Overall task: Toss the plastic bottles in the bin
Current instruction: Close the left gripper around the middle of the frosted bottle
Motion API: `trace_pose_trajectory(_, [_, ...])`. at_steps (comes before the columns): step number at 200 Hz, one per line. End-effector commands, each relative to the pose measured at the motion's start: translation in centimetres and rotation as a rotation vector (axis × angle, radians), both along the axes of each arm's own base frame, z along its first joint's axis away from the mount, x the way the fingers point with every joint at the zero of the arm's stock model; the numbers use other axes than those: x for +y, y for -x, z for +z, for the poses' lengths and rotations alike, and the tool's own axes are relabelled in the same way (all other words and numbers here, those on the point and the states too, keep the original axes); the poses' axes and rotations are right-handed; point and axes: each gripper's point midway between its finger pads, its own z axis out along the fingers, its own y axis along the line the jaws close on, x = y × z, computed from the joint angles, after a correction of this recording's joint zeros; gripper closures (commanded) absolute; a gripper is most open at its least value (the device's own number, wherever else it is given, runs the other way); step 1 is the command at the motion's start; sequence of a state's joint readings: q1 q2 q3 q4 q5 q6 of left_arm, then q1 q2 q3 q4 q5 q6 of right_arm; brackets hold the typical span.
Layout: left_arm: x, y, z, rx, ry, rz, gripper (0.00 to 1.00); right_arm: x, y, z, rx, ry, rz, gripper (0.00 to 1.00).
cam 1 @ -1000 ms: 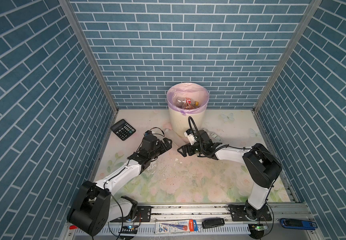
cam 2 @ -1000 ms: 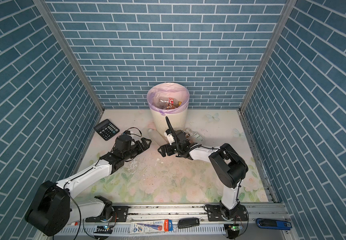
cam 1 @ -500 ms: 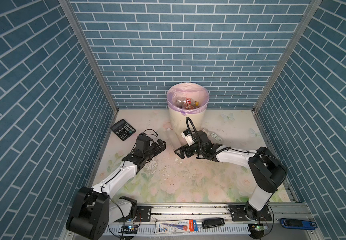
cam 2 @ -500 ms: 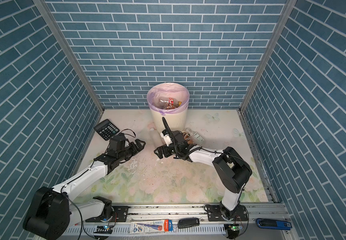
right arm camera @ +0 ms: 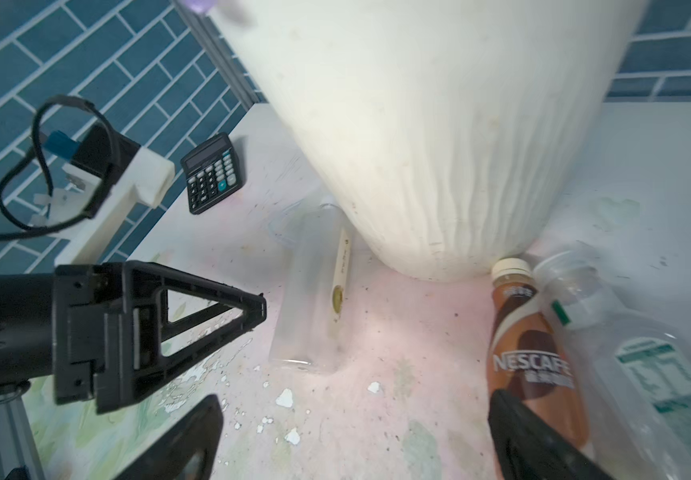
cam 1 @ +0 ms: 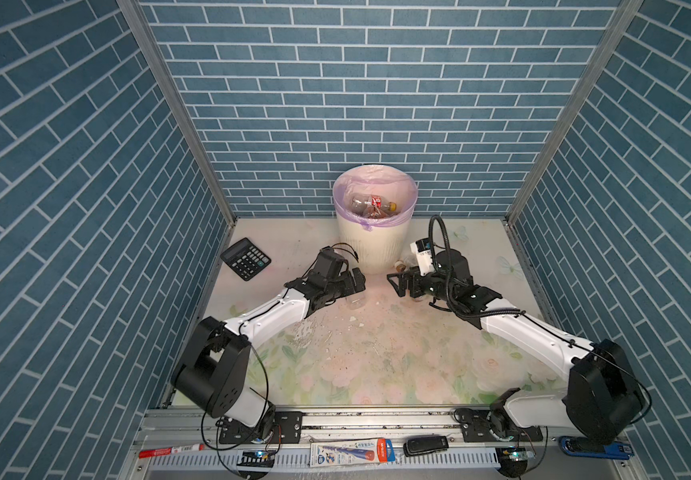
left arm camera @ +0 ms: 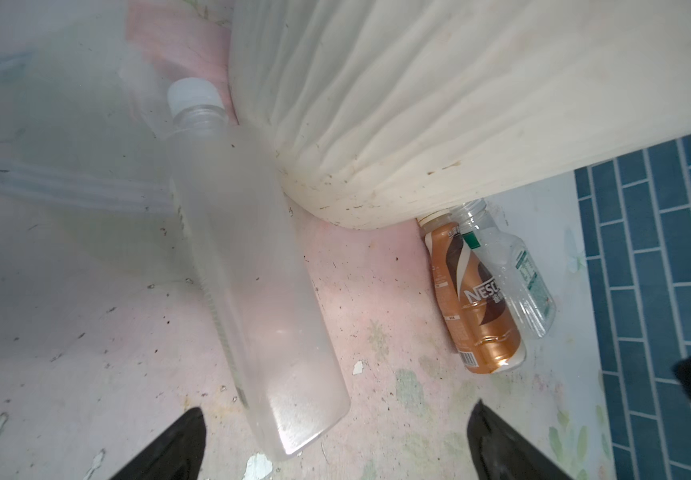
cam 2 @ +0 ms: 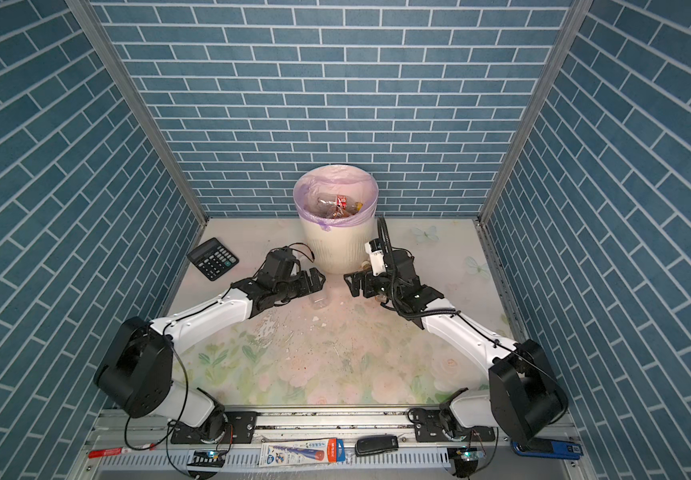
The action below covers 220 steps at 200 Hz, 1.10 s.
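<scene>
The cream ribbed bin [cam 1: 373, 245] [cam 2: 337, 249] stands at the back wall with plastic bottles [cam 1: 373, 205] inside. A frosted clear bottle [left arm camera: 252, 266] [right arm camera: 314, 291] lies against its foot. Its base sits just ahead of my open left gripper [left arm camera: 335, 440] [cam 1: 356, 280], untouched. On the bin's other side lie a brown-labelled bottle [left arm camera: 472, 299] [right arm camera: 531, 353] and a clear green-labelled bottle [left arm camera: 514, 274] [right arm camera: 647, 374]. My right gripper [right arm camera: 356, 436] [cam 1: 395, 284] is open and empty, one finger in front of the brown bottle's base.
A black calculator [cam 1: 245, 258] [right arm camera: 211, 170] lies by the left wall. Blue brick walls close in three sides. On the front rail lie a red marker [cam 1: 171, 451], a card pack [cam 1: 350, 453] and a small black device [cam 1: 425, 444]. The two grippers face each other closely.
Over the last half second both grippers have shifted right and closer to the bin's foot. Both stay open. The bottles on the floor have not moved.
</scene>
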State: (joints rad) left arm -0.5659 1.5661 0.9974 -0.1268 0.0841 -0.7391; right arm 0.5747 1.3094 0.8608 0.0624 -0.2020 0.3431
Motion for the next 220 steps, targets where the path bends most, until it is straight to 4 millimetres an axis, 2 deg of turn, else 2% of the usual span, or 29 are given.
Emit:
trace_pose_trajectory(1, [-0.3,0.0,-2.1,0.030,-0.139,-0.024,0.01,-2.4,0.2,-0.6,0.004,0.022,-0.050,0.01])
trace_pose_trajectory(40, [-0.5,-0.3,-4.3,0.061,-0.262,-0.037,0.04,-3.8,0.3,-0.4,0.004,-0.004,-0.080,0.01])
trace_pose_trajectory(78, [0.6,-0.3,-6.3,0.082,-0.366,-0.044,0.13,-3.5,0.2,-0.8,0.017,-0.018,-0.068,0.01])
trace_pose_trajectory(116, [2.2,0.7,-8.1,0.111,-0.421,-0.038,0.20,-3.3,0.1,-0.5,0.015,-0.038,-0.061,0.01])
trace_pose_trajectory(171, [4.7,1.5,-8.8,0.127,-0.421,0.006,0.31,-2.6,-0.1,-0.9,0.039,-0.062,-0.046,0.01])
trace_pose_trajectory(198, [6.2,2.0,-9.1,0.127,-0.407,0.029,0.32,-2.2,-0.3,-0.9,0.045,-0.073,-0.034,0.01])
trace_pose_trajectory(220, [6.7,1.8,-8.4,0.099,-0.396,0.041,0.28,-1.9,-0.5,-0.9,0.052,-0.077,-0.026,0.01])
